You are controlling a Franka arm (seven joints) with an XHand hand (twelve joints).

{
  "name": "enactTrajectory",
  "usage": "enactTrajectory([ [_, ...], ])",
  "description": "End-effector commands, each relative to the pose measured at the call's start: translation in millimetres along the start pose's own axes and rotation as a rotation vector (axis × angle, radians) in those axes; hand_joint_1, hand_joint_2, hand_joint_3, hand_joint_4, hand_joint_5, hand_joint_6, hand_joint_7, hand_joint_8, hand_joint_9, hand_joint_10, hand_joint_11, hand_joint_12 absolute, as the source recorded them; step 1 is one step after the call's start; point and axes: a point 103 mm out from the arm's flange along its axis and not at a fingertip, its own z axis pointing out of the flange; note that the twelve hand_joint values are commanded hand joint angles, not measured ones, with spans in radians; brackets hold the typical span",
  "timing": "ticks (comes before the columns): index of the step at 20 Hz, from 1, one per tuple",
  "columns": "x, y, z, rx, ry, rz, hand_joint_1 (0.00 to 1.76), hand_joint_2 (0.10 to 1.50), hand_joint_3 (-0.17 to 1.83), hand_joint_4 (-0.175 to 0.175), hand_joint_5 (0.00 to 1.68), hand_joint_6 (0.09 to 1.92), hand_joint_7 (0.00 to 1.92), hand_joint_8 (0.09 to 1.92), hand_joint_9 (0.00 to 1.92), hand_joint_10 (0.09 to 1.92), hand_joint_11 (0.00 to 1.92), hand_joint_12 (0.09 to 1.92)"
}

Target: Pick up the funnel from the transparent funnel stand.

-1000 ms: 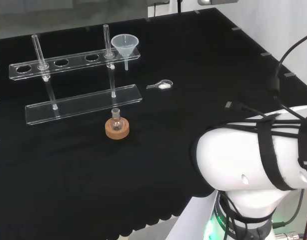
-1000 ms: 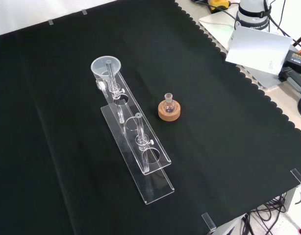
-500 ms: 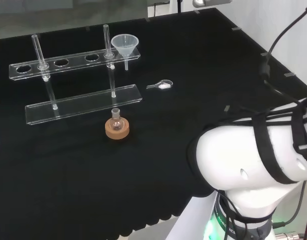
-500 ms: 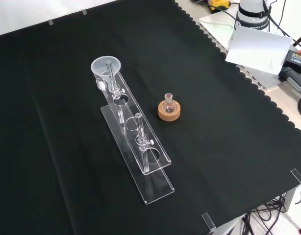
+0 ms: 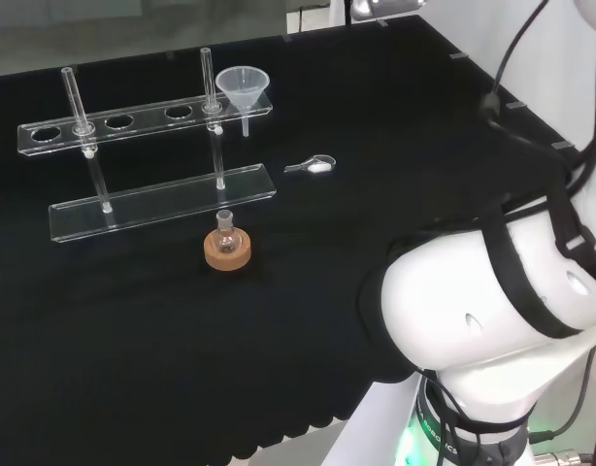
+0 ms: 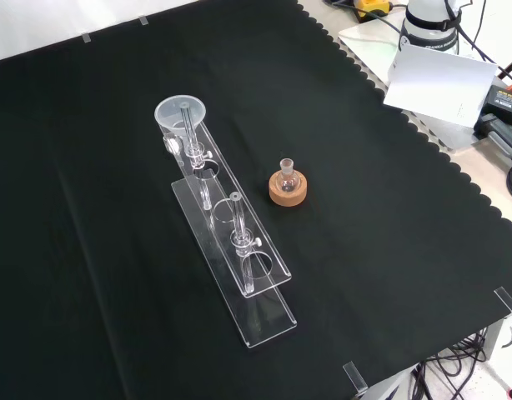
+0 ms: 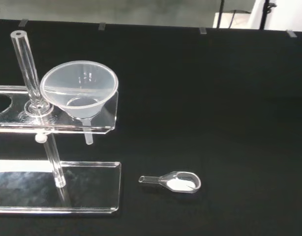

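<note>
**Head view: funnel seated upright in the stand's end hole**

Head view is taken up at the right by the arm [image 5: 492, 320], its white links wrapped in black cables; whether the hand's fingers are spread or curled cannot be told, and the funnel's place relative to the hand cannot be judged from these frames.

The funnel [image 5: 243, 87] is seen seated in the rightmost hole of the stand [image 5: 123, 121], a little left of the middle of the cloth [image 5: 376, 146] in the head view. Its long axis is held vertical: the wide mouth is turned upward and the narrow stem [image 7: 88, 132] is pointed straight down through the upper shelf, ending above the base plate, short of its end. In the wrist view the funnel [image 7: 79, 91] is shown beside one of the stand's clear upright rods [image 7: 28, 69].

A small clear scoop [image 5: 313, 166] with white powder in its bowl is laid on the cloth near the stand's funnel end. A little flask [image 5: 225, 233] is set on a cork ring [image 5: 226, 250] just in front of the base plate in the head view; in the front view the flask [image 6: 288, 177] is found to the right of the stand [image 6: 231, 242], with the funnel [image 6: 179, 115] at the stand's upper end.
</note>
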Motion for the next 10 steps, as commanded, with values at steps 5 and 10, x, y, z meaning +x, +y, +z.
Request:
enactTrajectory([
  [5, 40, 50, 33, 0.038, 0.024, -0.068, 0.00, 1.11, 0.38, 0.018, 0.19, 0.09, 0.05, 0.44, 0.16, 0.65, 0.00, 1.40],
  [10, 52, 61, 47, 0.081, 0.008, -0.082, 0.12, 1.06, 0.33, 0.015, 0.17, 0.09, 0.04, 0.47, 0.16, 0.67, 0.00, 1.39],
])
